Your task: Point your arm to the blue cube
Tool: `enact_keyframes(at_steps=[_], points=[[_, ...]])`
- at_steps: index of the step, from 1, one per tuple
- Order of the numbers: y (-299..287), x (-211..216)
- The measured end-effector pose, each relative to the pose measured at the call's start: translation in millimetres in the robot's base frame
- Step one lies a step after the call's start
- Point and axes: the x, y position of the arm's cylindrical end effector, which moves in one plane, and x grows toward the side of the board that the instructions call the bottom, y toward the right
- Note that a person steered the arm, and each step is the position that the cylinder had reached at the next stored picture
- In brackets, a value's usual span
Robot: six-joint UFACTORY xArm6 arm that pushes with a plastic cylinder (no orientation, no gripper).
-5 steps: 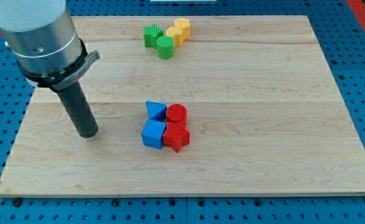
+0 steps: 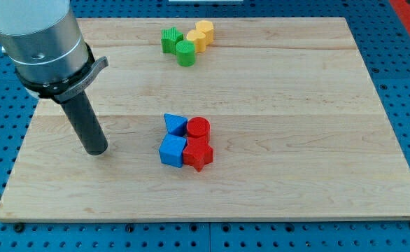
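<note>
The blue cube (image 2: 171,150) lies near the board's middle, in a tight cluster. A blue triangular block (image 2: 175,124) is just above it, a red cylinder (image 2: 199,128) at upper right and a red star-like block (image 2: 199,153) touches its right side. My tip (image 2: 97,150) rests on the board to the view's left of the cube, about a hundred pixels away, at the same height in the view. The dark rod rises up and left to the grey arm body (image 2: 37,35).
Near the view's top, a green star-like block (image 2: 170,39), a green cylinder (image 2: 185,52) and two yellow blocks (image 2: 201,34) sit clustered. The wooden board (image 2: 296,140) lies on a blue perforated table (image 2: 408,91).
My tip and arm have shifted very slightly to the view's left. The blocks have not moved.
</note>
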Motion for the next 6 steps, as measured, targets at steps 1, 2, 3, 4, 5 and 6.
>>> enact_keyframes(at_steps=[1,2,3,4,5,6], points=[[-2.2,-1.2],[0.4,1.6],[11.1,17.8],[53.6,68.2],[101.9,62.4],[113.0,37.7]])
